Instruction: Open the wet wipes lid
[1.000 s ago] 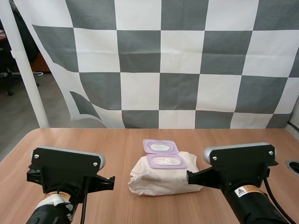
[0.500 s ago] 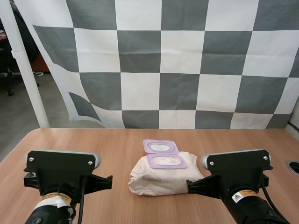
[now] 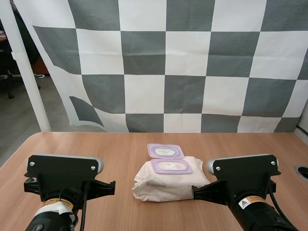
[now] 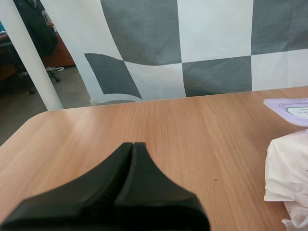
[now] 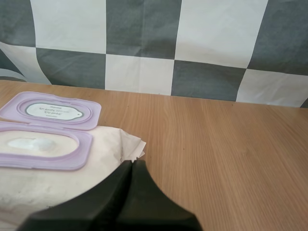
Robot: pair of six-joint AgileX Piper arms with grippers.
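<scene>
A white pack of wet wipes (image 3: 168, 182) lies in the middle of the wooden table (image 3: 120, 149). Its purple lid (image 3: 165, 150) is flipped open and lies flat behind the purple opening frame (image 3: 171, 166). In the right wrist view the lid (image 5: 50, 111) and the pack (image 5: 57, 183) sit just beyond my right gripper (image 5: 132, 163), whose fingers lie together, shut on nothing, over the pack's near corner. My left gripper (image 4: 131, 147) is also shut on nothing, over bare table to the left of the pack (image 4: 288, 178).
A round hole (image 3: 302, 172) sits in the table near its right edge. A white pole (image 3: 26, 72) stands past the table's far left corner. Bare wood stretches left and right of the pack.
Both arms have come down, the right one more than the left, since a second ago, then held still. The pack and its open lid have not moved.
</scene>
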